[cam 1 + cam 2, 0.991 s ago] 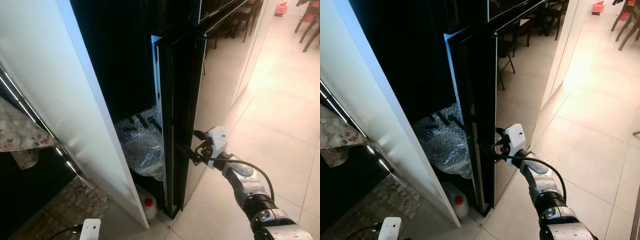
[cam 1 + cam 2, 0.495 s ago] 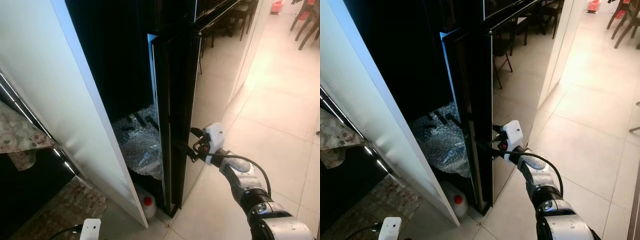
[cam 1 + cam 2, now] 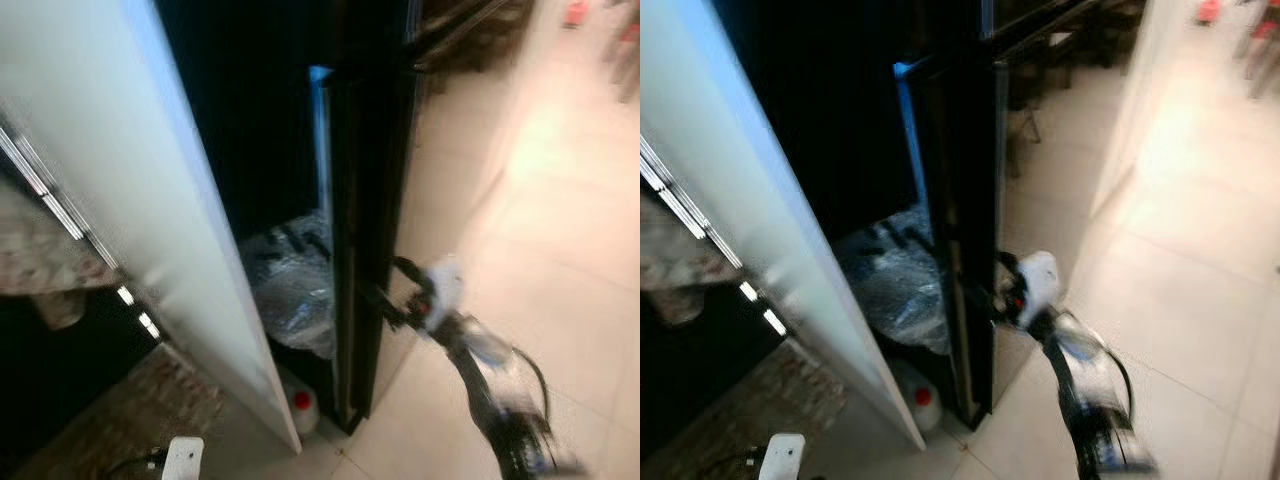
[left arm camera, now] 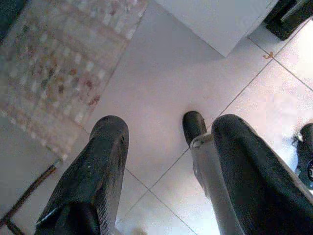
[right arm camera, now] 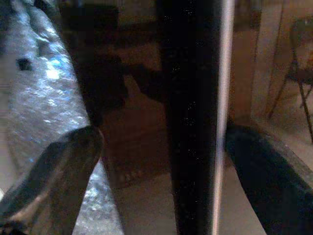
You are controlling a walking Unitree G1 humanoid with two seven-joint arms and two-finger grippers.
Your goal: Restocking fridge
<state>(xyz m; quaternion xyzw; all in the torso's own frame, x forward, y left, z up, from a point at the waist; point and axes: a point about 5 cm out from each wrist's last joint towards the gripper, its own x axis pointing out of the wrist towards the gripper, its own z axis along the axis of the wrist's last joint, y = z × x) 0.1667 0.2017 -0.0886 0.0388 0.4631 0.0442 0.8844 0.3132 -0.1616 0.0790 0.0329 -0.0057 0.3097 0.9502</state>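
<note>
The head views are blurred, but the main things can be made out. The black fridge door stands partly open, seen almost edge-on, and the right claw is at the free edge of this door, low down. In the right wrist view the door edge passes between the two fingers, which are spread apart, one on each side of it; I cannot tell if they touch the door. Behind the door, in the dark gap beside the fridge, lies a bundle of bubble wrap. Below it on the floor stands a white jug with a red cap. A white panel leans across on the left side of the gap. The left claw hangs down over the tiled floor, its fingers wide apart and holding nothing, with a patterned rug near it.
</note>
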